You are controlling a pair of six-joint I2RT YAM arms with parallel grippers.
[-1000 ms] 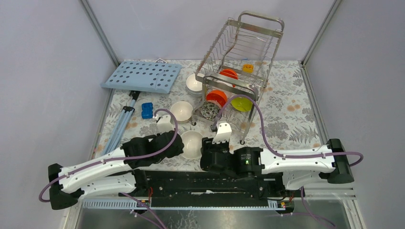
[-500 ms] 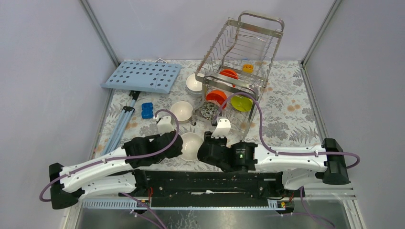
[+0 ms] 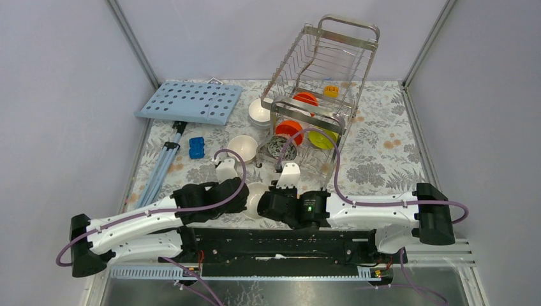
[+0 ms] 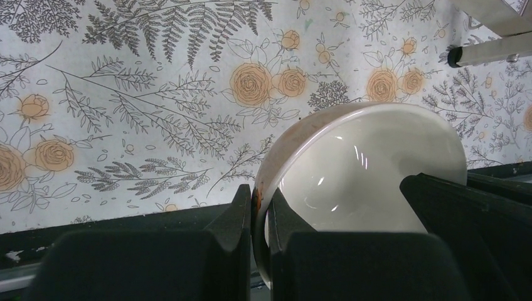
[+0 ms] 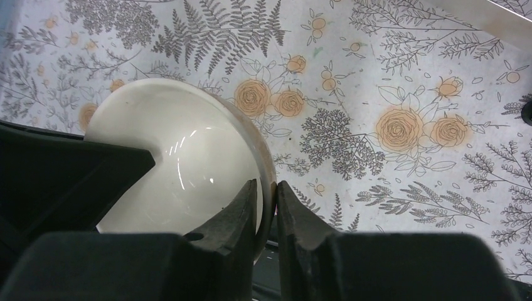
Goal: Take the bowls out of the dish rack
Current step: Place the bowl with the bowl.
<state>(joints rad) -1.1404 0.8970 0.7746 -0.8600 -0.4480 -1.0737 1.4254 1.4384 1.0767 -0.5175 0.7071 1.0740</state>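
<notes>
A cream-white bowl (image 3: 257, 195) sits tilted near the table's front edge, between both grippers. My left gripper (image 3: 245, 199) is shut on its left rim; in the left wrist view the left gripper (image 4: 259, 199) pinches the bowl (image 4: 364, 169). My right gripper (image 3: 268, 203) is shut on its right rim; in the right wrist view the right gripper (image 5: 268, 189) pinches the same bowl (image 5: 182, 150). The steel dish rack (image 3: 325, 70) stands at the back. It holds two orange-red bowls (image 3: 289, 129), a lime-green bowl (image 3: 322, 137) and a speckled bowl (image 3: 279, 147).
A white bowl (image 3: 243, 146) and another white bowl (image 3: 259, 111) stand on the floral cloth left of the rack. A light-blue perforated board (image 3: 189, 101), a small blue block (image 3: 196, 148) and light-blue rods (image 3: 163, 162) lie at the left. A rack foot (image 4: 489, 53) shows far right.
My right gripper has moved down to the bowl and shut on its right rim. My left gripper has shifted slightly down. The bowl now sits tilted between them, partly hidden.
</notes>
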